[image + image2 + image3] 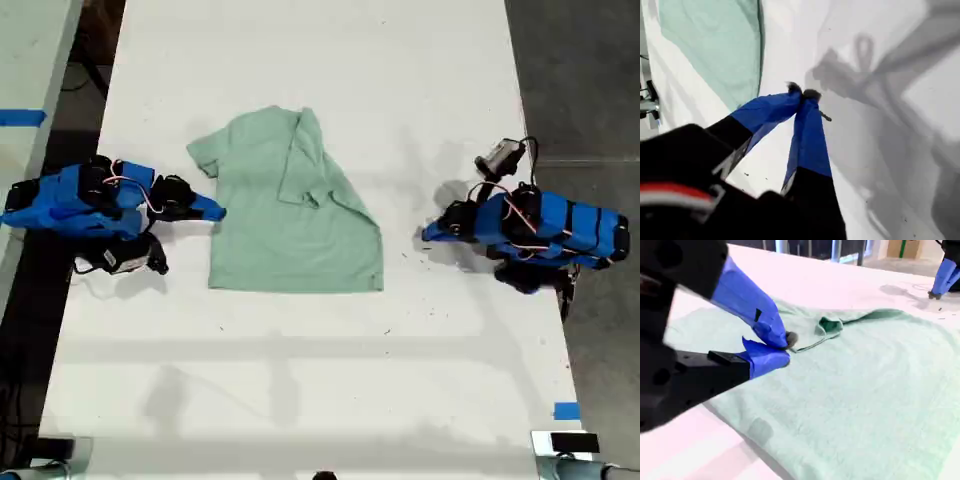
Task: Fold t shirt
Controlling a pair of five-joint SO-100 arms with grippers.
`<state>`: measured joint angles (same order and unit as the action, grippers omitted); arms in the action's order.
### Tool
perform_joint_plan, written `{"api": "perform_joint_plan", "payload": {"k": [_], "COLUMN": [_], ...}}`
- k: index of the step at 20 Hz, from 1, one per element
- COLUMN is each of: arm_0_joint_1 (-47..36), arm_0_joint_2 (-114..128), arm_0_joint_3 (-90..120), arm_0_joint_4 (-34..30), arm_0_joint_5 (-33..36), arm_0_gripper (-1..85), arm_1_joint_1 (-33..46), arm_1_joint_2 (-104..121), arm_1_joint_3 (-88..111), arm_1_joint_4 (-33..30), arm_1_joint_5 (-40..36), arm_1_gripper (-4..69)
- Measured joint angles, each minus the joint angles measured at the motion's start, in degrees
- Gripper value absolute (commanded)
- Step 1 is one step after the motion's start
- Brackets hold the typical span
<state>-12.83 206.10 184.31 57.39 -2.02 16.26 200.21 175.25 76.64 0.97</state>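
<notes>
The pale mint-green t shirt (pixel 290 215) lies on the white table (pixel 300 380), its side toward the exterior view's right folded in over the middle. One sleeve (pixel 205 155) spreads out at the exterior view's left. My second gripper (pixel 213 212) rests at the shirt's edge on that side. In the second wrist view this gripper (pixel 785 348) stands shut just over the t shirt (pixel 865 385), and no cloth is lifted. My first gripper (pixel 428 236) sits on bare table, apart from the shirt, toward the exterior view's right. Seen from its wrist, the first gripper (pixel 803 94) is shut on nothing.
Dark floor (pixel 580 90) borders the table along the exterior view's right, and another table (pixel 25 60) with blue tape stands at that view's left. A blue tape mark (pixel 566 410) lies near the table's bottom right corner in the exterior view.
</notes>
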Motion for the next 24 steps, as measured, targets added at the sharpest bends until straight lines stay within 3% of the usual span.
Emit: {"api": "perform_joint_plan", "payload": {"k": [4, 6, 8, 10, 12, 18, 24], "arm_0_joint_1": [0.09, -1.85, -8.17, -18.19, -27.77, -46.67, -52.82], "arm_0_joint_2": [0.0, 0.0, -1.58, -9.05, -20.83, -36.47, -60.03], "arm_0_joint_3": [-0.62, -3.34, -8.0, -15.12, -19.25, -21.36, -28.92], "arm_0_joint_4": [0.35, 0.35, 2.02, 5.1, 3.69, -0.26, -7.03], "arm_0_joint_5": [-1.76, 1.05, 7.82, 16.26, 23.03, 27.77, 30.85], "arm_0_gripper": [0.4, 5.7, 12.6, 14.7, 15.4, 14.5, 14.7], "arm_1_joint_1": [-1.67, -1.93, -2.29, -2.29, -2.29, -2.29, -2.29], "arm_1_joint_2": [0.0, 0.0, 0.0, 0.0, 0.0, 0.0, 0.0], "arm_1_joint_3": [0.0, 0.0, 0.0, 0.0, 0.0, 0.0, 0.0], "arm_1_joint_4": [0.0, 0.0, 0.0, 0.0, 0.0, 0.0, 0.0], "arm_1_joint_5": [1.85, 1.93, 1.93, 1.93, 1.93, 1.93, 1.93], "arm_1_gripper": [-0.2, -0.2, -0.2, -0.2, -0.2, -0.2, -0.2]}}
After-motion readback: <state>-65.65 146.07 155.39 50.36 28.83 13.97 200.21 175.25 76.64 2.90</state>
